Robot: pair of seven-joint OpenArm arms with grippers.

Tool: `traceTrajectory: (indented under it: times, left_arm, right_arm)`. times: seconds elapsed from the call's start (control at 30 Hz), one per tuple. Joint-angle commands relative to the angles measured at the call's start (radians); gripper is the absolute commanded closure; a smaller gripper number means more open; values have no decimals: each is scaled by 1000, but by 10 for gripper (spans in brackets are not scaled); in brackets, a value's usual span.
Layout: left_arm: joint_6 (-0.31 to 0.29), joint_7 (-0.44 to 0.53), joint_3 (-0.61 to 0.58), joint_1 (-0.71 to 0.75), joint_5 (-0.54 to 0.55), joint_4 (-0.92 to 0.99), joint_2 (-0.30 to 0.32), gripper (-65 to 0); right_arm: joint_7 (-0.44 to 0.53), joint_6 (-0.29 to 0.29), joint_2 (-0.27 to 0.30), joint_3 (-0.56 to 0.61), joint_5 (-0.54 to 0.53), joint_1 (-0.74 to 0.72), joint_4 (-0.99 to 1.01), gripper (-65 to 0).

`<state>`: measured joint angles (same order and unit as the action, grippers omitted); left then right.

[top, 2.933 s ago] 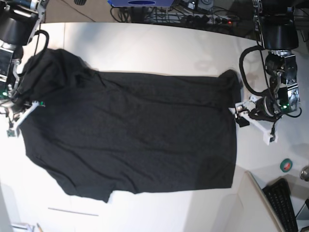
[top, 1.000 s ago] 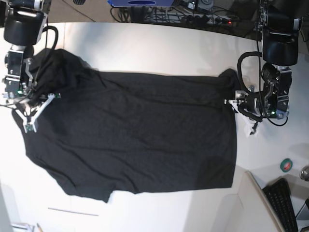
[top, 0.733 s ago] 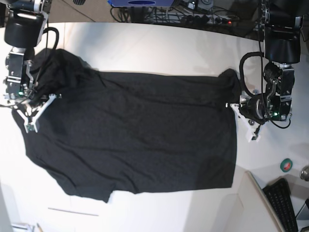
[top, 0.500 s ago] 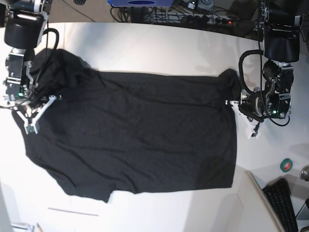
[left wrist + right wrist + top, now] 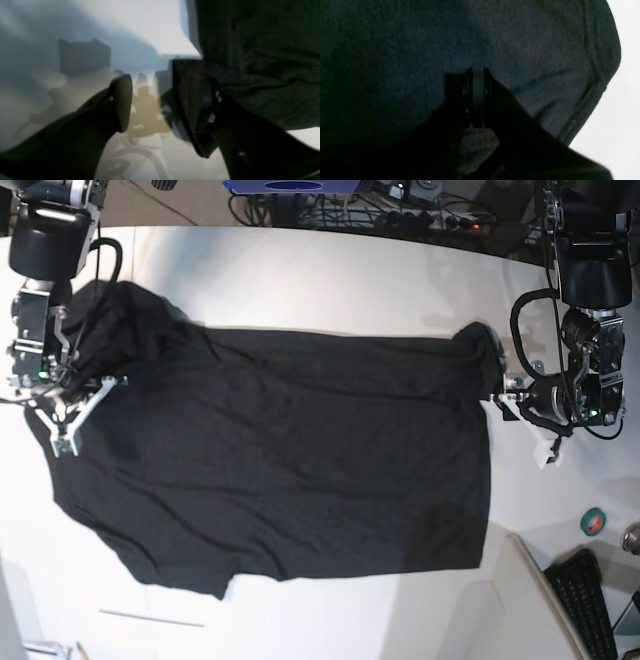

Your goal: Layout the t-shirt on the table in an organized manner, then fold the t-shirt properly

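Note:
The black t-shirt (image 5: 290, 450) lies spread across the white table (image 5: 320, 280), with its upper left part bunched and its hem at the right. No print shows. My left gripper (image 5: 528, 427) sits just off the shirt's right edge. In the left wrist view it (image 5: 160, 105) is open with only bare table between its fingers, and the shirt's hem (image 5: 250, 75) lies right beside one finger. My right gripper (image 5: 63, 435) rests over the shirt's left edge. Its fingers (image 5: 475, 82) are shut, tips down against the dark cloth (image 5: 395, 50), and no pinched fold shows.
A small angled white panel (image 5: 530, 600), a keyboard (image 5: 585, 605) and a green tape roll (image 5: 593, 522) sit at the near right. Cables (image 5: 400, 215) run beyond the table's far edge. A thin dark seam (image 5: 150, 618) marks the table near the front left.
My left gripper partly closed at the shirt's right edge and drew away to the right. The right gripper stayed shut and moved down and a little sideways. The shirt lies as before.

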<state>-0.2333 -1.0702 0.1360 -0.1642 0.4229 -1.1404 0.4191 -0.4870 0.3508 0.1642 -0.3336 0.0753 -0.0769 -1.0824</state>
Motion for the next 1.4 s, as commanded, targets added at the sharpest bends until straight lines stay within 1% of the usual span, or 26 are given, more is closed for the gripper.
traceTrajectory:
  times: [0.0, 0.13, 0.23, 0.37, 0.5, 0.63, 0.77, 0.8, 0.9, 0.97, 1.13, 1.17, 1.23, 1.37]
  left_arm:
    - [2, 5, 7, -21, 1, -13, 22, -346]
    - [-44, 5, 9, -24, 3, -11, 13, -347]
    - [-45, 5, 9, -24, 3, -10, 7, -347]
    - [-45, 5, 9, -25, -5, -8, -27, -347]
    - [-45, 8, 9, -25, -5, 29, -36, -346]
    - [-45, 64, 7, -45, -5, 101, -39, -337]
    - [-45, 66, 7, -44, 1, 98, -39, -331]
    - [-45, 66, 7, -44, 1, 96, -39, -314]
    - [-45, 66, 7, -47, -2, 101, -39, -211]
    - [-45, 66, 7, -50, -5, 104, -39, -163]
    - [-45, 66, 7, -48, -3, 104, -42, -140]
    - [-45, 66, 7, -48, -3, 102, -41, -107]
    - [-45, 66, 7, -48, 1, 93, -36, 0]
    - [-45, 66, 11, -47, 1, 63, -33, 0]
  right_arm:
    - [18, -5, 11, -2, -7, -19, -17, 0]
    - [18, -5, 11, -2, -7, -16, -17, 0]
    - [18, -5, 11, -2, -7, -14, -17, 0]
    - [18, -3, 11, -2, -7, -16, -17, 0]
    - [18, -3, 10, -2, -7, -16, -17, 0]
    - [18, -2, 10, -2, -7, -16, -17, 0]
    - [18, -2, 10, -2, -7, -14, -15, 0]
    - [18, -2, 10, -2, -7, -14, -15, 0]
    - [18, -2, 10, -2, -7, -14, -15, 0]
    - [18, -2, 10, -2, -7, -16, -15, 0]
    - [18, -2, 10, -2, -7, -16, -15, 0]
    - [18, 0, 10, -2, -7, -16, -15, 0]
    - [18, 0, 10, -2, -7, -16, -15, 0]
    - [18, 1, 8, -2, -7, -16, -18, 0]
